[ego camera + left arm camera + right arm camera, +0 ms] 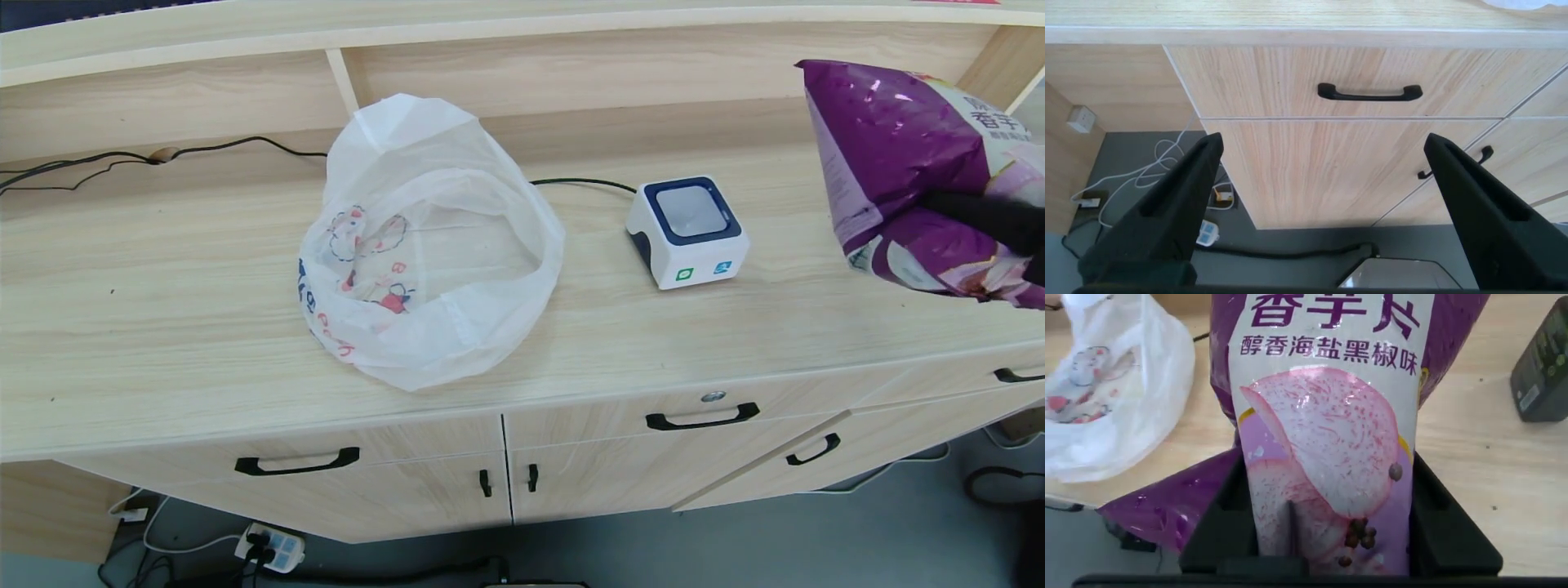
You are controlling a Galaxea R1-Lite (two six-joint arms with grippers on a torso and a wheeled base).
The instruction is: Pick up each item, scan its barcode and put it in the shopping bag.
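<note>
My right gripper (992, 214) is shut on a purple snack bag (914, 163), held in the air at the right edge of the head view, to the right of the scanner. The right wrist view has the snack bag (1327, 441) clamped between the black fingers (1217, 531). A white scanner with a dark blue frame (687, 230) sits on the counter right of centre. The white shopping bag (424, 245) lies open on the counter left of the scanner. My left gripper (1323, 220) is open and empty, low in front of the cabinet drawers.
The light wood counter (163, 327) has a raised back shelf and black cables (98, 163) along the rear. Drawers with black handles (702, 420) run below the front edge. A dark box (1542, 371) stands on the counter near the snack bag. A power strip (269, 547) lies on the floor.
</note>
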